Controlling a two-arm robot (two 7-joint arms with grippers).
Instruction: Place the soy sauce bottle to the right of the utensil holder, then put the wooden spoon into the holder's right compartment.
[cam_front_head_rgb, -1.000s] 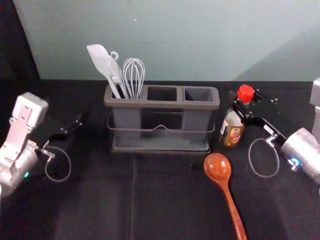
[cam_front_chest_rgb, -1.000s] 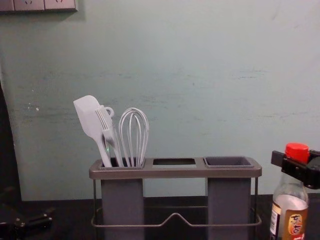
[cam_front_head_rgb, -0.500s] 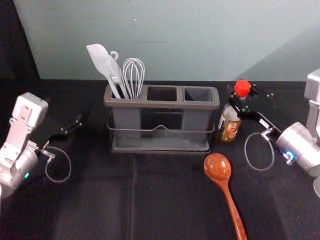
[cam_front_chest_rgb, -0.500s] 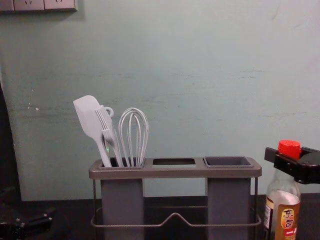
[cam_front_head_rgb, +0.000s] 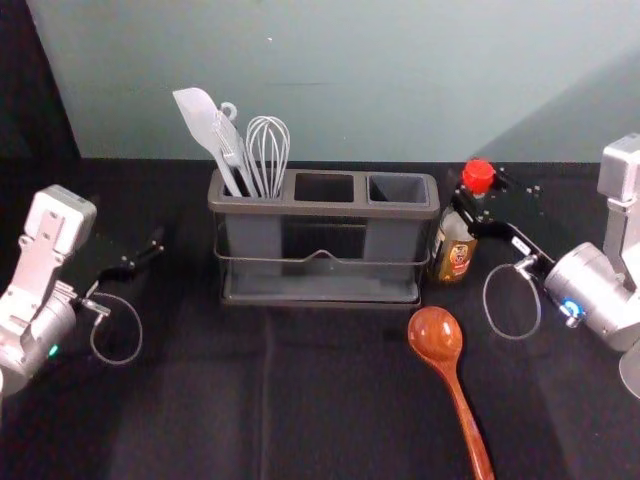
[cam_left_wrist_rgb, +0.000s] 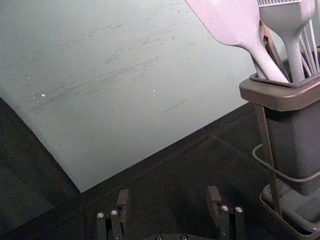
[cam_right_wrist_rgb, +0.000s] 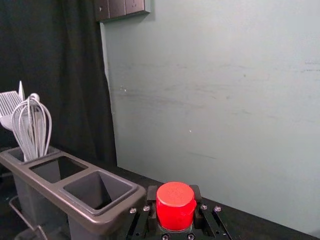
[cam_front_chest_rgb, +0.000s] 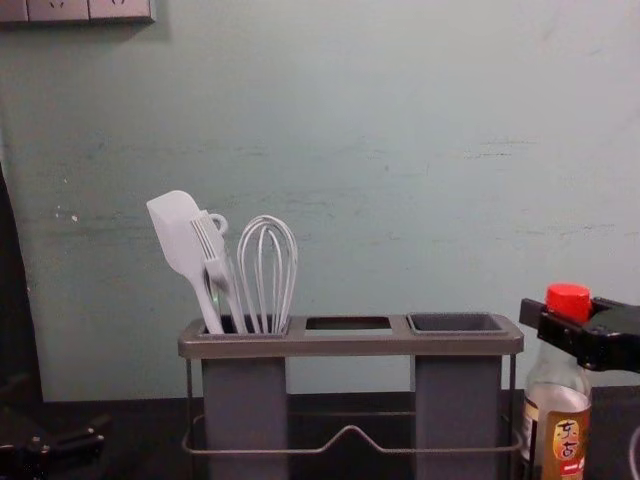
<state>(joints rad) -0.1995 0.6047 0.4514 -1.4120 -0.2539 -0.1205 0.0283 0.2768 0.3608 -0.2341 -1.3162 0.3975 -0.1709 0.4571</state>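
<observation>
So, spoon (cam_front_head_rgb: 435, 336) is left lying nearest, handle toward the counter's (cam_front_head_rgb: 180, 400) near edge, probably to be grabbed once the bottle (cam_front_head_rgb: 455, 251) is sorted. Left tool (cam_left_wrist_rgb: 168, 198) is parked toward the left edge, fingers spread, nothing gripped. Bottle's pinched upright near its cap (cam_right_wrist_rgb: 175, 207) by the right tool (cam_right_wrist_rgb: 173, 194), just beside the holder's (cam_front_head_rgb: 320, 209) right end, likely so the base lands first; whether it's touching down can't be told.
</observation>
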